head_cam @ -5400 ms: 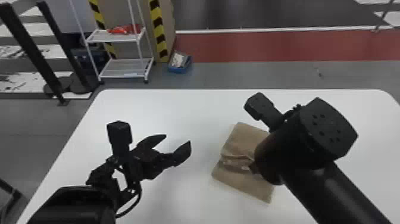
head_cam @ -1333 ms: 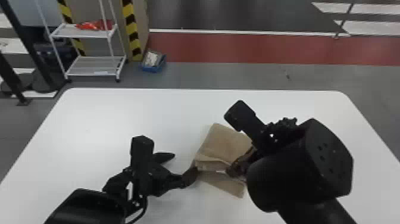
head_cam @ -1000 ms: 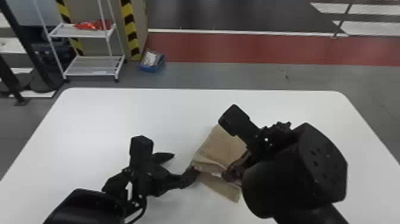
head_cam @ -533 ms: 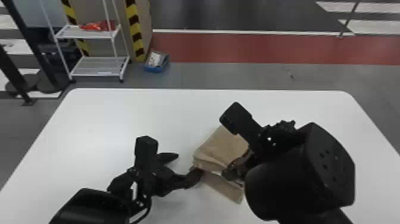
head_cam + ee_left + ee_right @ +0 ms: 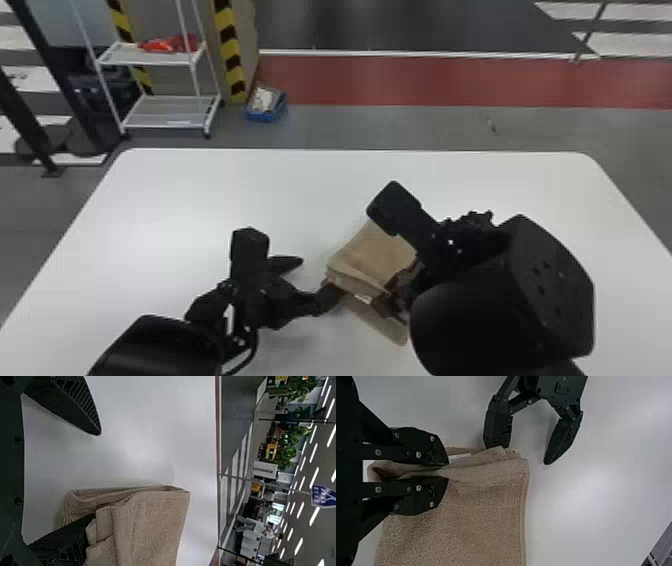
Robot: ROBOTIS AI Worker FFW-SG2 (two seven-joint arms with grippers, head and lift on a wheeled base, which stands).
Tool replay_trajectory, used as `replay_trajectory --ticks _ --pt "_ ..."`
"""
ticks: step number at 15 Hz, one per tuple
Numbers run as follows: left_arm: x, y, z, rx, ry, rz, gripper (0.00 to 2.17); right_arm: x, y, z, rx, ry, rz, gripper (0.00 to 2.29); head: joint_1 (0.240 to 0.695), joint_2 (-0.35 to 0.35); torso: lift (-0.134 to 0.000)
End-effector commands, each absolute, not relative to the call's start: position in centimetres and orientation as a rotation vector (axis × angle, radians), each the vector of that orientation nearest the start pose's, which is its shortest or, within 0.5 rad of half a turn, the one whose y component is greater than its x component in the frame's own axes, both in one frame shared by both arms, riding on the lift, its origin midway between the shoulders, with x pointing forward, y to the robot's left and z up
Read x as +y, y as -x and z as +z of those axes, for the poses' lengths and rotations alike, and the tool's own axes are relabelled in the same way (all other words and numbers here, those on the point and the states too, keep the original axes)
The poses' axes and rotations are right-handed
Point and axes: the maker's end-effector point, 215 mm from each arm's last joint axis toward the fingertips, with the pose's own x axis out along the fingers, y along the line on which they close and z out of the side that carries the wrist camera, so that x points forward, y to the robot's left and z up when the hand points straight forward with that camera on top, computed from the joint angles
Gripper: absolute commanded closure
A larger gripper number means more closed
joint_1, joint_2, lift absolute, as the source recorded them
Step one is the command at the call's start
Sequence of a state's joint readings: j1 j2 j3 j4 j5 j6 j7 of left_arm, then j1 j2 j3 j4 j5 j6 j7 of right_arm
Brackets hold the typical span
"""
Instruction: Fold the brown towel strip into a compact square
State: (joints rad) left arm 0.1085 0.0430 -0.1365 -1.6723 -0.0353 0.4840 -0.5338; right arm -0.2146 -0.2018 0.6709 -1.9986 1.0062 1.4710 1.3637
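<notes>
Crowding the towel [image 5: 376, 253]: left pincer [image 5: 316, 278] wide, right pincer [image 5: 386, 295] clamped on it, shelf [image 5: 167, 111] beyond.

Black all over, those arms [image 5: 480, 320]! A dark cable [image 5: 256, 345] looped at the left wrist, silver screws [image 5: 418, 454] studded the right fingers [image 5: 425, 498], ridges lined the left fingers [image 5: 81, 403]!

The towel [image 5: 370, 250] is plain sandy brown with a white label [image 5: 460, 457], on a white table [image 5: 280, 195]; the left gripper [image 5: 316, 279] and right gripper [image 5: 386, 297] are black. Off the towel's twelve o'clock, a dull-red band [image 5: 380, 80] crosses grey floor [image 5: 380, 127]; towards eleven, a post [image 5: 230, 62] is striped yellow-and-black.
</notes>
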Motion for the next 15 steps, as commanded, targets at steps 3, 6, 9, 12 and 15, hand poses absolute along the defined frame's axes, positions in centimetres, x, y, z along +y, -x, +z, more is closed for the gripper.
replay_trajectory --ticks 3,6,9,12,15 --pt "6.7 -48.3 -48.3 0.506 0.037 -0.645 0.07 -7.1 -41.1 -41.7 1.017 0.492 0.794 0.3 0.695 -0.007 -0.124" --pt "6.7 -48.3 -48.2 0.505 0.036 -0.645 0.07 -6.9 -41.2 -41.2 1.007 0.477 0.798 0.24 0.695 -0.006 -0.124" --pt "6.8 -48.4 -48.2 0.505 0.037 -0.643 0.07 -6.5 -41.4 -39.3 0.965 0.394 0.823 0.24 0.695 0.0 -0.124" --pt "6.7 -48.4 -48.1 0.503 0.037 -0.645 0.07 -6.5 -42.8 -36.3 0.91 0.208 0.836 0.51 0.695 0.005 -0.124" --pt "6.7 -48.4 -48.1 0.502 0.037 -0.645 0.07 -8.6 -44.3 -36.3 0.91 0.183 0.79 1.64 0.695 -0.004 -0.124"
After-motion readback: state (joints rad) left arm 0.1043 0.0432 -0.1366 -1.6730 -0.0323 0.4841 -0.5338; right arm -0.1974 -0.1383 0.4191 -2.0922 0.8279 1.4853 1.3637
